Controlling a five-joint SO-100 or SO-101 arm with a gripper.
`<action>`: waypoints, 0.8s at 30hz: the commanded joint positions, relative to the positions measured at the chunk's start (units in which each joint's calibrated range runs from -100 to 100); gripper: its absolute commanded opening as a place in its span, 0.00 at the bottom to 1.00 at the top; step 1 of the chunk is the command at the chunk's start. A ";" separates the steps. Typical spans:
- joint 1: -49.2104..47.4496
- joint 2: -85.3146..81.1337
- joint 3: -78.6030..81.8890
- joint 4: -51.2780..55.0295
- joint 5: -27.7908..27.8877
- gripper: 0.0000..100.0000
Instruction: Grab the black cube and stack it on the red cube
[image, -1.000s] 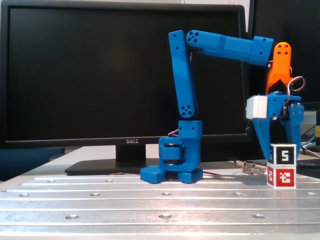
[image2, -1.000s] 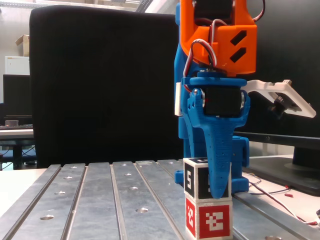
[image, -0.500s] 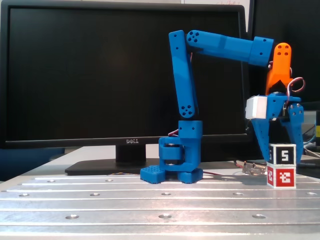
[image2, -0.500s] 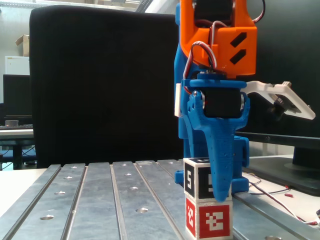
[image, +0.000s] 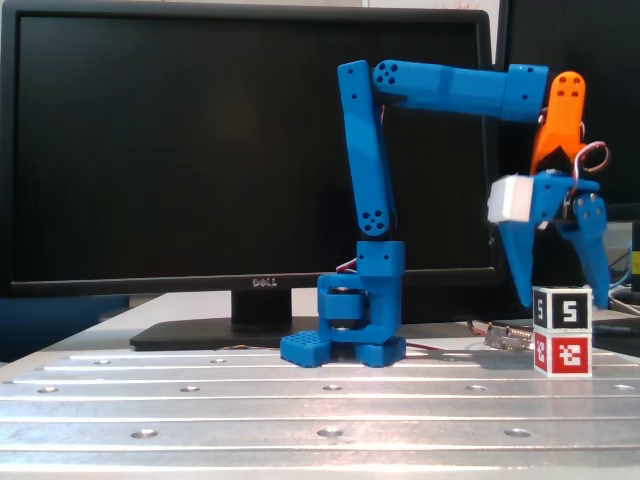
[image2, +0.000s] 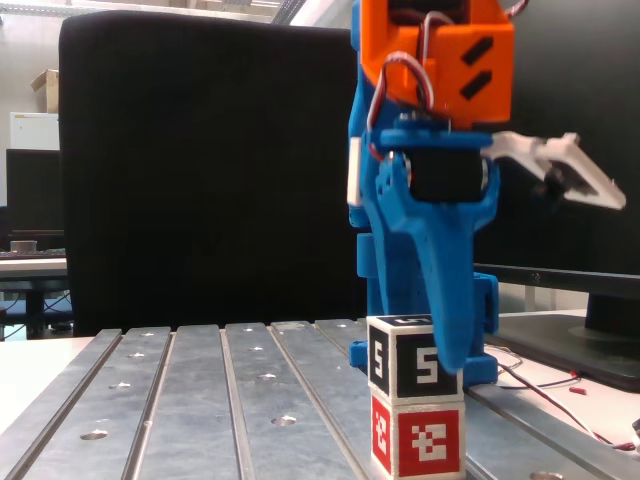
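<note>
While the black cube (image: 562, 307) sits squarely on the red cube (image: 562, 353), the blue gripper (image: 565, 297) straddles it, spread wide, holding nothing. Both cubes look light, rigid; best gripped on opposite flat sides.

The hand (image2: 455, 355) partly hides the black cube (image2: 405, 352).

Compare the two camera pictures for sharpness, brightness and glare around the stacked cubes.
In a fixed view the black cube and red cube look soft, the table pale and washed out; in the other the black cube is crisp, the panel behind dark.
</note>
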 joint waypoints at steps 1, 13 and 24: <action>0.86 -1.05 -4.60 3.31 0.68 0.31; 5.66 -1.38 -17.35 11.60 2.94 0.31; 21.75 -3.64 -16.90 11.43 3.10 0.31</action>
